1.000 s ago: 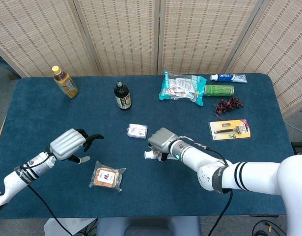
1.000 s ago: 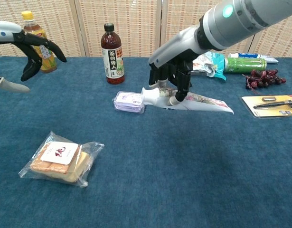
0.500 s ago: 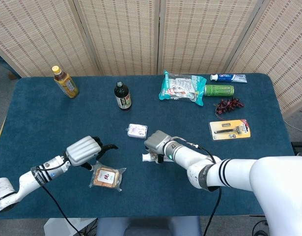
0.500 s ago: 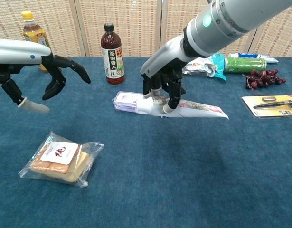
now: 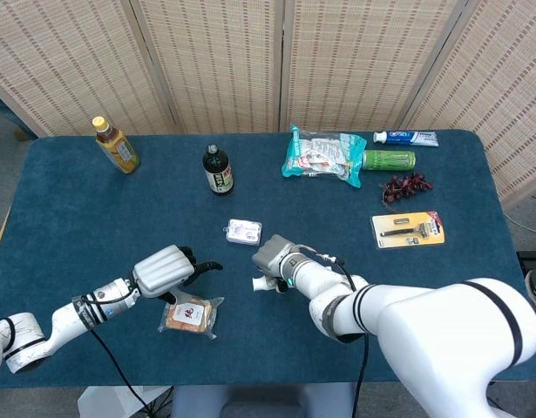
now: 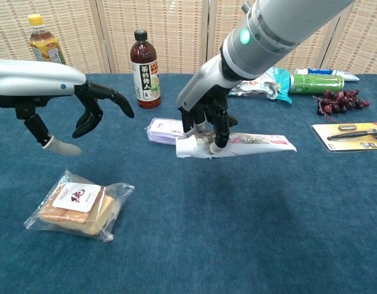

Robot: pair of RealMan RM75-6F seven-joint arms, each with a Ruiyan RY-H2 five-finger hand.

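Right hand [image 6: 203,122] grips white tube [image 6: 237,144]; its label seems unreadable.

A: Where is the head view mounted?
B: High above the near edge, looking steeply down; the whole bench [image 5: 67,200] is covered, from far off.
A: And the chest view?
B: Low and close at the near edge, facing slantwise down toward the far edge. Both share the bench's middle and both hands.

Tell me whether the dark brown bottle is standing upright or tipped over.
Upright. The dark brown bottle stands on its base on the table with its black cap on top, apart from both hands.
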